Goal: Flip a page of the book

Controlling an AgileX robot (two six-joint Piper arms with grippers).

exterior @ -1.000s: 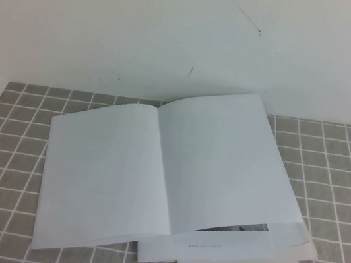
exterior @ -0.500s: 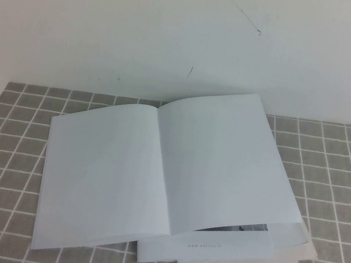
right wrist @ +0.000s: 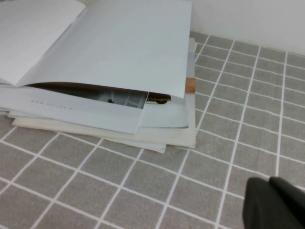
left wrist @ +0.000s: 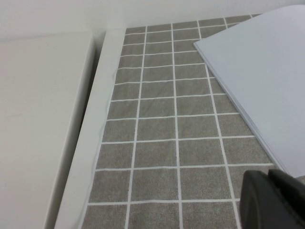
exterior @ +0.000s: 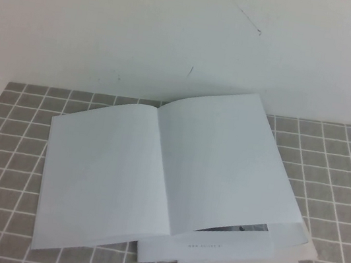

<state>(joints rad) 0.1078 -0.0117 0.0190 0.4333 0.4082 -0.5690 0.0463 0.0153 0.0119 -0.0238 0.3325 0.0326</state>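
Note:
The book point(exterior: 108, 174) lies open on the grey tiled mat, with both facing pages blank white. Its right-hand sheet point(exterior: 231, 160) bows up at the near edge, and a thin strip of dark print point(exterior: 247, 227) peeks out beneath it. The page's printed face is hidden. Neither gripper shows in the high view. My left gripper point(left wrist: 269, 177) is shut and empty, low over the mat by the book's left edge point(left wrist: 267, 81). My right gripper point(right wrist: 269, 185) is shut and empty, over the mat near the book's near right corner point(right wrist: 119, 43).
Several loose white sheets point(right wrist: 167, 138) stick out under the book at its near right corner. A white raised ledge point(left wrist: 43, 119) borders the mat on the left. A white wall point(exterior: 178, 32) stands right behind the book. Bare tiled mat point(exterior: 345, 198) lies to the right.

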